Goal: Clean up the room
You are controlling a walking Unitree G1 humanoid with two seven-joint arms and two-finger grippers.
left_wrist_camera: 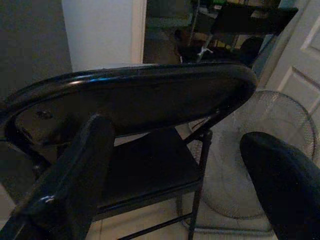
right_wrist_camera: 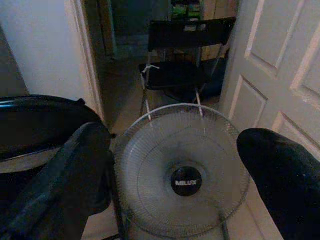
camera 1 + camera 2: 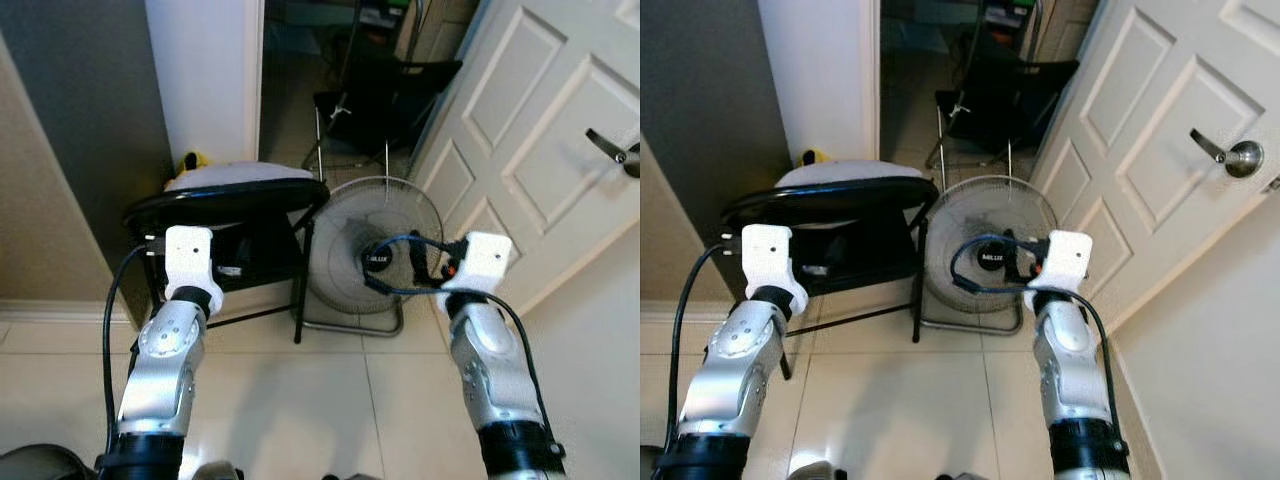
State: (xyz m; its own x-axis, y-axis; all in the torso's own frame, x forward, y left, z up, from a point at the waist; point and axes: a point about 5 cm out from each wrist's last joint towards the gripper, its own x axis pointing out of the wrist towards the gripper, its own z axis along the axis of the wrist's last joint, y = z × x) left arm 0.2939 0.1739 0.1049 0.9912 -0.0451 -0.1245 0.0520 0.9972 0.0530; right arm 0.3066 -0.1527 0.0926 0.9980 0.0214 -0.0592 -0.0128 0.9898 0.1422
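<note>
A black folding chair (image 3: 225, 200) stands just ahead on my left, its rounded back turned toward me. My left gripper (image 1: 175, 135) is open and empty, held up close in front of the chair back (image 1: 140, 100) without touching it. A round floor fan (image 3: 375, 255) with a wire grille stands on the tiles to the chair's right. My right gripper (image 2: 172, 135) is also open and empty, facing the fan (image 2: 185, 170) from a short distance. Both silver arms (image 3: 165, 360) are raised in front of me.
A white panelled door (image 3: 540, 130) with a lever handle (image 3: 1230, 155) stands open on the right. Beyond the doorway is a second black folding chair (image 2: 185, 50). A white rounded thing (image 3: 235, 175) with something yellow (image 3: 190, 160) lies behind the near chair back. A grey wall (image 3: 60, 200) closes the left.
</note>
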